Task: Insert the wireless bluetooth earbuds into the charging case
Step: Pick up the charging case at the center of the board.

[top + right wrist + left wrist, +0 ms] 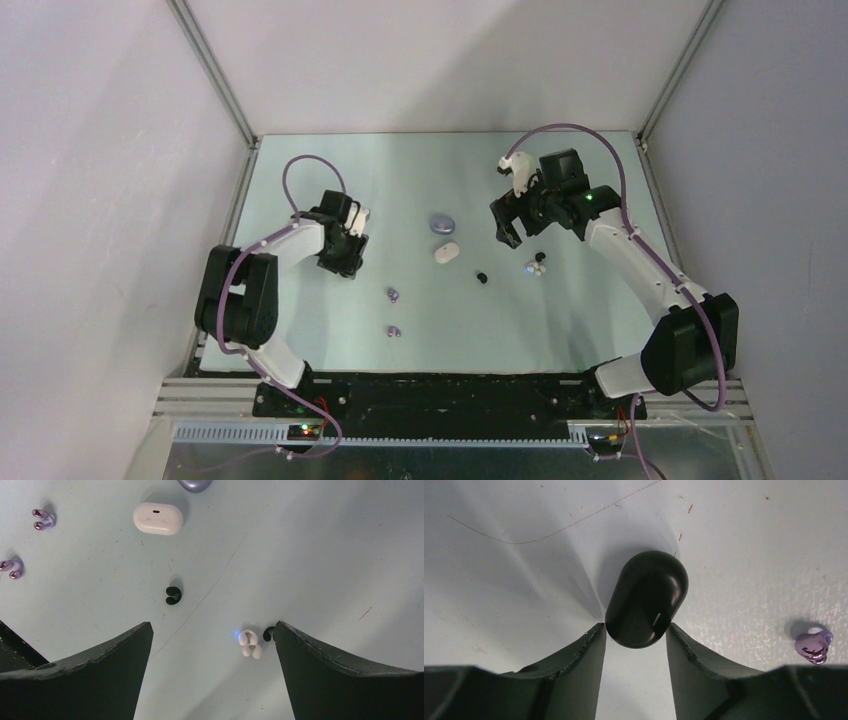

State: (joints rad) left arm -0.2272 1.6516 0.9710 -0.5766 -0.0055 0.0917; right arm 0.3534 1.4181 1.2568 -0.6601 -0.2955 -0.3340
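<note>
Left wrist view: black case [646, 597] near end tucked between the fingertips [584, 655], contact unclear | lavender earbud [814, 646] underside clipped by the finger | right wrist view: lavender case [195, 484] cut by top edge | black earbud [267, 634] half behind right finger [320, 665] | overhead: black case lost beneath left gripper [342, 262]

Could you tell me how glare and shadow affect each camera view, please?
Top external: a pale sheen crosses the table. Left wrist: the black charging case shows soft highlights and fanned shadows. Right wrist: the fingers are near-black silhouettes.
</note>
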